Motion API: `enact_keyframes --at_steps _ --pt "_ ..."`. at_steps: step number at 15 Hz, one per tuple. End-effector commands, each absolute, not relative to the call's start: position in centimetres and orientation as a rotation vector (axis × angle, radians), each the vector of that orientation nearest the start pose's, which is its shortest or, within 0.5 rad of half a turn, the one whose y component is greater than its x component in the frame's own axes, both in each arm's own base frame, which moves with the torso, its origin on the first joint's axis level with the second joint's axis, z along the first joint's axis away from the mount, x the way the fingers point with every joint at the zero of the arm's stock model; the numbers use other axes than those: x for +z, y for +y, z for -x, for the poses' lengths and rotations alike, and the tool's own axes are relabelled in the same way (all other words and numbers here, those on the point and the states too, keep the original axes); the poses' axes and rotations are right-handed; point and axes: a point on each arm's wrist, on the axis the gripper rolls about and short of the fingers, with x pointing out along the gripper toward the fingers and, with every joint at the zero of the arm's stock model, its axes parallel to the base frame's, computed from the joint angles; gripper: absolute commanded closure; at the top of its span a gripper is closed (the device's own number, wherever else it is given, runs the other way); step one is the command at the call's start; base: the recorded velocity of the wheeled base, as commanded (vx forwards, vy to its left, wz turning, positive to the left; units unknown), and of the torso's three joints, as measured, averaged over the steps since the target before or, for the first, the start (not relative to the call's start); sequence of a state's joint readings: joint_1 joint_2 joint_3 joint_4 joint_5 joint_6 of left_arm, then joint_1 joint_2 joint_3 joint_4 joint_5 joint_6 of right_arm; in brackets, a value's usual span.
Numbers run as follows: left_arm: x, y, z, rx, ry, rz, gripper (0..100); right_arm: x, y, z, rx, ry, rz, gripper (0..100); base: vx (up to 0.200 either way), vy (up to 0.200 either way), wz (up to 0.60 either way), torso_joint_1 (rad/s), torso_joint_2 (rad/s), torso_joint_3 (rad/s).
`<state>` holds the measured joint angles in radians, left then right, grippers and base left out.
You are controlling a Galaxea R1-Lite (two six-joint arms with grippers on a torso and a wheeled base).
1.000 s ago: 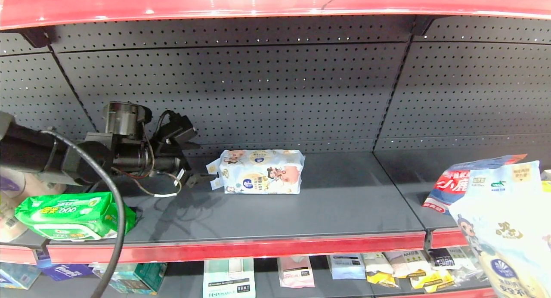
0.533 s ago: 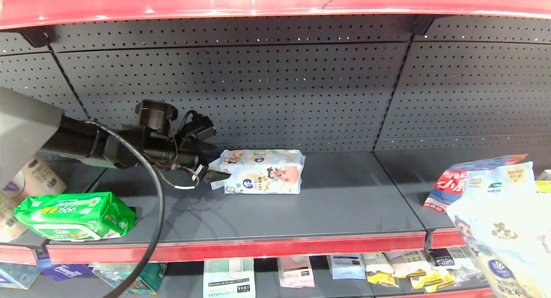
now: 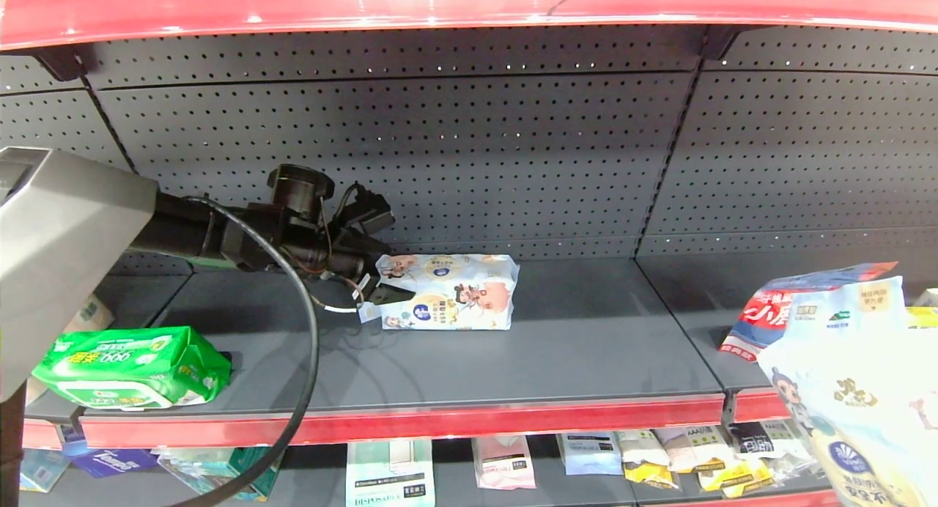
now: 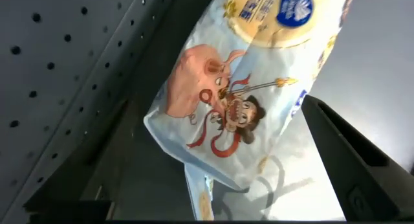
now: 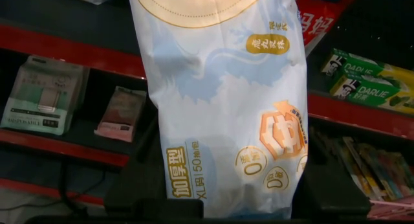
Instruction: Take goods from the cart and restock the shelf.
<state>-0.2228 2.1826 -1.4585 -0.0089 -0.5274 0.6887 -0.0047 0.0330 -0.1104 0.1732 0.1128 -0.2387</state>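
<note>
A white pack with cartoon prints (image 3: pixel 447 291) lies on the grey shelf board (image 3: pixel 557 346), near the pegboard back. My left gripper (image 3: pixel 382 286) reaches in from the left and stands open around the pack's left end. In the left wrist view the pack (image 4: pixel 239 101) lies between the dark fingers (image 4: pixel 352 162); I cannot tell whether they touch it. My right gripper (image 5: pixel 226 208) is shut on a large white and blue bag (image 5: pixel 220 101), held upright. That bag (image 3: pixel 857 390) hangs at the lower right in front of the shelf.
A green pack (image 3: pixel 128 357) lies at the shelf's left front. A red and white bag (image 3: pixel 788 305) leans on the right-hand board behind the held bag. The red shelf lip (image 3: pixel 403 423) runs along the front, with small goods (image 3: pixel 506 463) on the shelf below. Another red shelf (image 3: pixel 469 1) overhangs.
My left arm has moved right along the shelf, bringing its gripper from just left of the cartoon pack up to the pack's left end. The held bag has shifted slightly.
</note>
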Motion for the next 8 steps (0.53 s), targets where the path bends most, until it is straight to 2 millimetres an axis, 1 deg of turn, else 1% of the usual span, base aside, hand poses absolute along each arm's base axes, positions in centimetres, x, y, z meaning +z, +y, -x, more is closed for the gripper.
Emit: enact_keyframes --at_steps 1,8 --pt "11.5 -11.0 -41.8 -0.942 0.452 -0.517 0 8.9 0.3 2.9 0.120 0.088 0.233 100 0.000 0.000 0.00 0.000 0.00 0.000" --pt "10.6 -12.6 -42.7 -0.969 0.442 -0.525 0 9.0 0.3 2.9 0.121 0.091 0.234 100 0.000 0.000 0.00 0.000 0.00 0.000"
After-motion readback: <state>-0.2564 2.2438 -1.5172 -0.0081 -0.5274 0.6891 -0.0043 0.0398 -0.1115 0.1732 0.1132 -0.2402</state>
